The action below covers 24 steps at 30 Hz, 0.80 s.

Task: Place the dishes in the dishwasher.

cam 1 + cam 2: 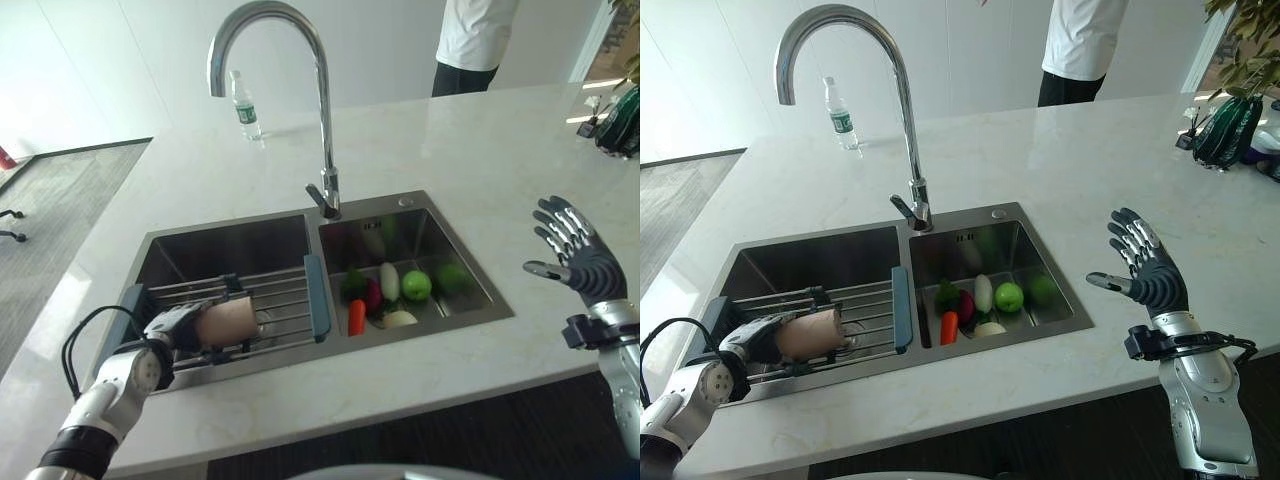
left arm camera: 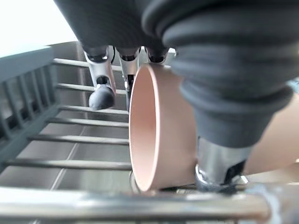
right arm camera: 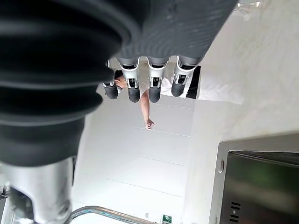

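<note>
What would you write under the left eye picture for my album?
Robot's left hand holds a pink cup on the sink rack; right hand hovers open.

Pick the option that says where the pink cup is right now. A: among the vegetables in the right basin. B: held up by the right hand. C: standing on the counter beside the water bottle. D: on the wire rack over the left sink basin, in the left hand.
D: the pink cup lies on its side on the wire rack, with the left hand curled round it.
</note>
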{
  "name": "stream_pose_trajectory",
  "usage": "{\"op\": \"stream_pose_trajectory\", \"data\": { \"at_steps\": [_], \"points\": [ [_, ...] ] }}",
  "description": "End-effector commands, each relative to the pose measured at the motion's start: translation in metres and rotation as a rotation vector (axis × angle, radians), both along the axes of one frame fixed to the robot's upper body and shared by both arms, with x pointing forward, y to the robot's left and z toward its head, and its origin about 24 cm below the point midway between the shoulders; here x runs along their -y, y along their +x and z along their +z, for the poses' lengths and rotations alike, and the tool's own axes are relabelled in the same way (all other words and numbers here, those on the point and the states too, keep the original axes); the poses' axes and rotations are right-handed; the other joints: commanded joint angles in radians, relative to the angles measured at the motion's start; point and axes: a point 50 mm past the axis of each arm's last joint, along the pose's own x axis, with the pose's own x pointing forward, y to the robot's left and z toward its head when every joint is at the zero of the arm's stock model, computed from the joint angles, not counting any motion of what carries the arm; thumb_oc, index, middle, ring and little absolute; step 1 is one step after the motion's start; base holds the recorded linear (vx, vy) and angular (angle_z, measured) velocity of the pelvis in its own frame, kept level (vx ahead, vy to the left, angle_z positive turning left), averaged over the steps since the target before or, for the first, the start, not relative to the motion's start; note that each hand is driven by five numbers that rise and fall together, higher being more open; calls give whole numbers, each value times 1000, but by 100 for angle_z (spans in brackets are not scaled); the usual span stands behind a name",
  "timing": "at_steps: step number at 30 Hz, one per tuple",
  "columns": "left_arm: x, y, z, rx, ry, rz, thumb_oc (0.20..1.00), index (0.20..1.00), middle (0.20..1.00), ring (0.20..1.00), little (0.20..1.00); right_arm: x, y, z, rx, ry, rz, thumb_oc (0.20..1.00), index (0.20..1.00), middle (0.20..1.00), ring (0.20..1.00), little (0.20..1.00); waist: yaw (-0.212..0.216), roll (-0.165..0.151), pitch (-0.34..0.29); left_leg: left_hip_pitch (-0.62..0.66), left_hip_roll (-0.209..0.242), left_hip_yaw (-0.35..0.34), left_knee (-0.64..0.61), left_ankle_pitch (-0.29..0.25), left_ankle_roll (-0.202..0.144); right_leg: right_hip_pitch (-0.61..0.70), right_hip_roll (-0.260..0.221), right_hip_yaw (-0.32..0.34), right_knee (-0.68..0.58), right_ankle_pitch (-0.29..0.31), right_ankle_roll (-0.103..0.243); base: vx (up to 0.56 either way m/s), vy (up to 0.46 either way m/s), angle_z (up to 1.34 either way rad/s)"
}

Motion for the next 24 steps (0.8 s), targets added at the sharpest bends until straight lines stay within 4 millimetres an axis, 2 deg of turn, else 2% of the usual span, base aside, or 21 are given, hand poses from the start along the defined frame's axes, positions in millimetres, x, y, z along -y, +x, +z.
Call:
{"op": "stream_pose_trajectory", "data": {
  "at_steps": [1,4,9,15,16,18,19,21,23,24],
  "points": [
    [-22,23,64,332,-29,42,200,200,200,200,200,4,2,36,189,-56,0,1000,1000,1000,1000,1000,-1,2,18,-15,56,-24,4,-17,-38,89,-80,-23,6,-108,102,0,0,0],
    [-25,24,89,487,-76,56,200,200,200,200,200,5,1,35,187,-51,-12,1000,1000,1000,1000,1000,5,1,15,-17,56,-29,4,-16,-38,90,-80,-27,6,-110,99,-6,-15,3],
    [-22,21,114,629,-104,56,200,200,200,200,200,3,1,34,190,-39,-25,1000,1000,1000,1000,1000,16,-1,11,-22,57,-45,4,-18,-40,93,-80,-33,6,-117,95,-12,-43,8],
    [-17,11,146,868,-222,33,200,200,200,200,200,1,-1,33,199,-19,-41,1000,1000,1000,1000,1000,28,0,6,-28,62,-55,4,-14,-44,96,-79,-45,6,-123,89,-11,-76,7],
    [-13,5,159,964,-284,9,200,200,200,200,200,1,-3,33,211,-12,-46,1000,1000,1000,1000,1000,31,-1,5,-27,65,-53,4,-13,-45,98,-76,-49,6,-126,86,-13,-135,9],
    [-8,-1,168,1037,-359,-15,200,200,200,200,200,-1,-5,33,222,-7,-51,1000,1000,1000,1000,1000,36,-2,5,-27,71,-50,4,-11,-47,98,-73,-54,6,-128,82,-26,-175,14],
    [1,-8,172,1100,-437,-55,200,200,200,200,200,-3,-7,33,234,-8,-53,1000,1000,1000,1000,1000,42,-4,6,-28,78,-49,4,-7,-50,97,-67,-57,6,-132,76,-50,-250,16],
    [16,-20,175,1145,-464,-124,200,200,200,200,200,-5,-11,34,248,-9,-59,1000,1000,1000,1000,1000,52,-7,9,-32,91,-51,4,2,-59,94,-56,-58,6,-138,65,-47,-254,14],
    [22,-29,174,1160,-513,-153,200,200,200,200,200,-6,-15,35,253,-10,-53,1000,1000,1000,1000,1000,57,-5,13,-43,103,-67,4,17,-70,92,-39,-45,6,-146,53,-21,-234,16],
    [25,-33,175,1169,-574,-171,200,200,200,200,200,-6,-18,36,254,-19,-55,1000,1000,1000,1000,1000,60,-3,19,-58,128,-64,4,46,-90,91,-31,-44,6,-150,49,-49,-219,24]
  ]
}}
